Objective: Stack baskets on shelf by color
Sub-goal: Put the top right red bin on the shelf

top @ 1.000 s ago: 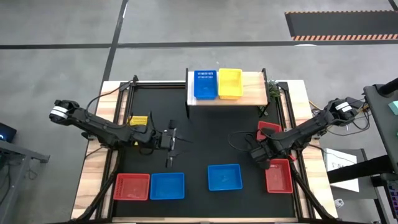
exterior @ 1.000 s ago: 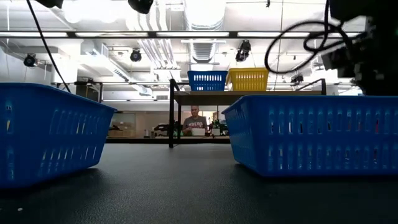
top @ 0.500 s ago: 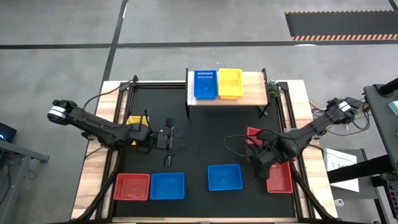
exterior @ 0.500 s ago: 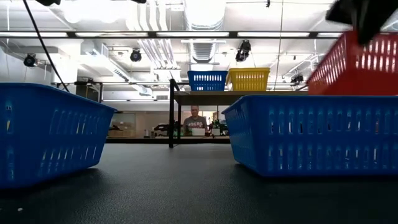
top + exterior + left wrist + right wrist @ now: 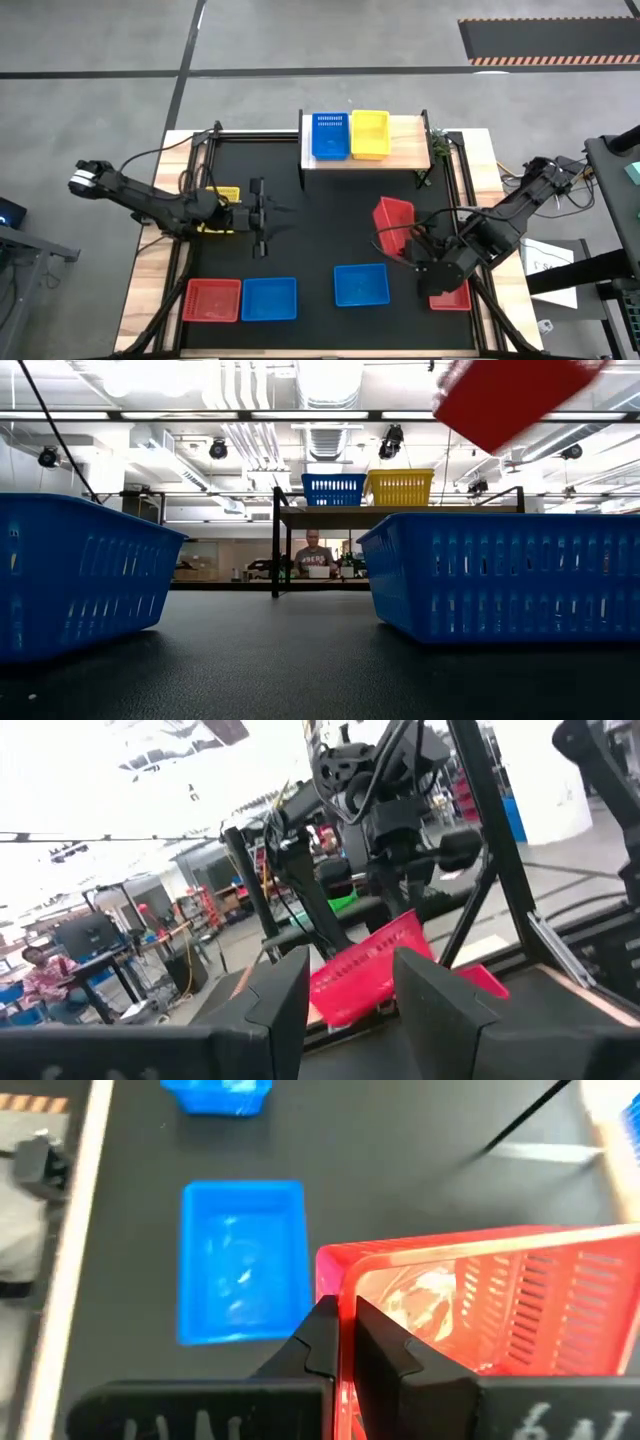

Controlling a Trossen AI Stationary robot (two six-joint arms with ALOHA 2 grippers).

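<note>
Red basket up, headed for the shelf

Now the right gripper [image 5: 340, 1342] is pinched shut on the rim of a red basket [image 5: 393, 222], carried tilted in the air over the right-centre of the black mat [image 5: 330, 215]. The shelf [image 5: 408, 140] at the mat's back edge holds a blue basket [image 5: 330, 135] and a yellow basket [image 5: 369, 133] touching side by side; its right end is bare wood. Judged best move: level the basket first, carry it above shelf height, set it on that bare end just beside the yellow one, release only once it sits flat. A thin-rim pinch may let it swing, so go slow.

The left gripper [image 5: 262, 213] hovers empty near the mat's left edge, fingers partly apart, beside another yellow basket [image 5: 220, 196].

Baskets are smooth glossy plastic, shallow rectangles with slotted walls and rounded corners. Shelf is pale wood planks on dark legs. Mat is matte black. More baskets sit along the front edge.
</note>
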